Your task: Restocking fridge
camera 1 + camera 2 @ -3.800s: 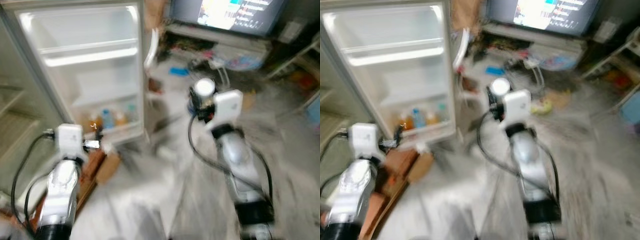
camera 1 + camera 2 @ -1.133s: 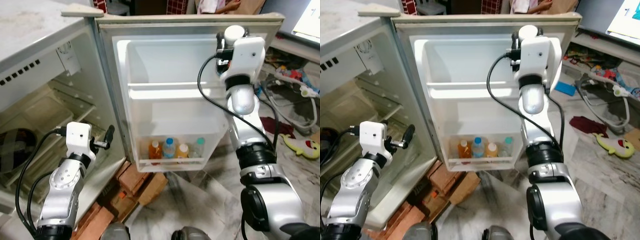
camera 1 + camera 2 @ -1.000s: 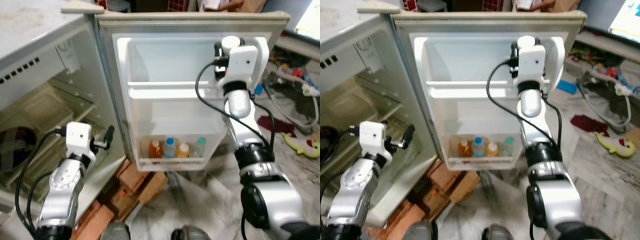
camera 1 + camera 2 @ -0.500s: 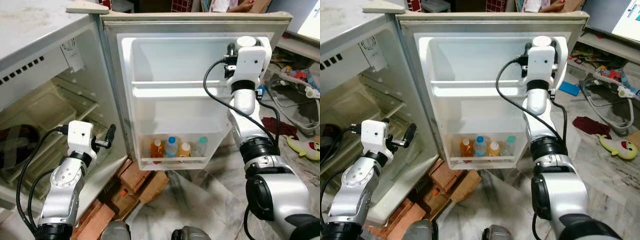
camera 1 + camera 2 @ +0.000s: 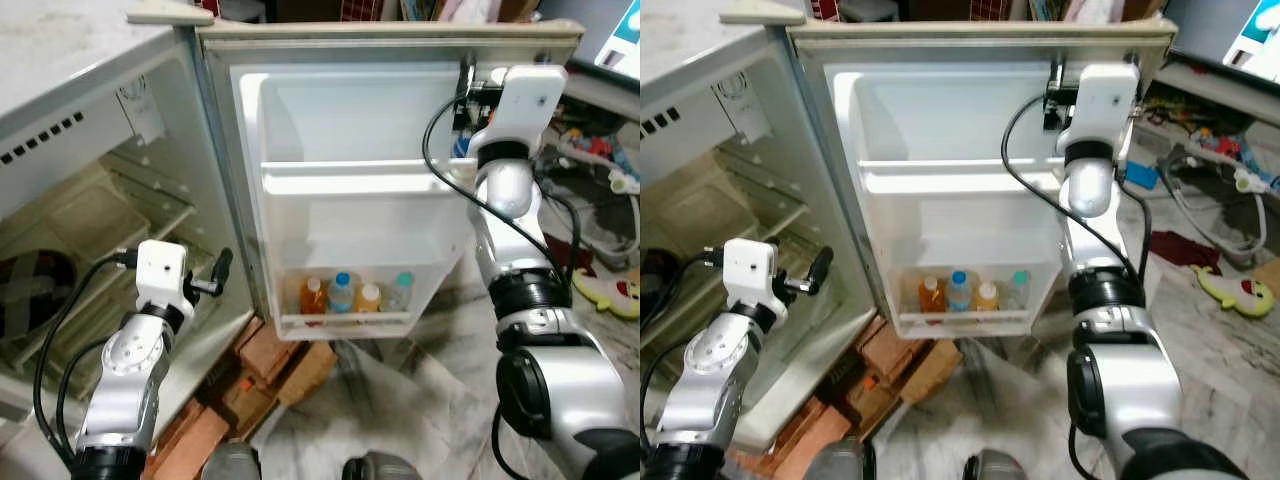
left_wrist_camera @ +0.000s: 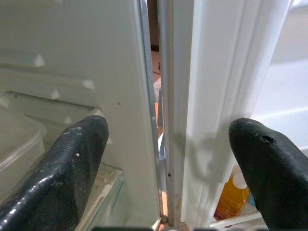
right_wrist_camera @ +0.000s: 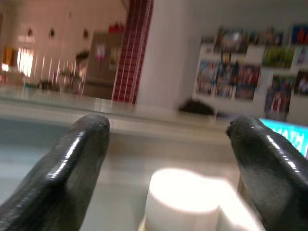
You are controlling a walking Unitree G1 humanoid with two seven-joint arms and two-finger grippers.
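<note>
Open fridge door (image 5: 350, 200), right fingers (image 7: 86, 159) spread at its top edge

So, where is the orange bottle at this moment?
The orange bottle stands leftmost among the bottles in the fridge door's bottom shelf, beside the blue-capped bottle.

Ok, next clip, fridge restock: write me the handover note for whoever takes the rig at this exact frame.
Left gripper: open, empty, low by the door's hinge edge.
Right gripper: open around a white cap, raised at the open fridge door's upper right corner.
Four bottles stand in the bottom door rack; the upper door shelf looks bare.
Done: door open, some bottles stocked.
Left: likely place the right gripper's item, then close up.
</note>
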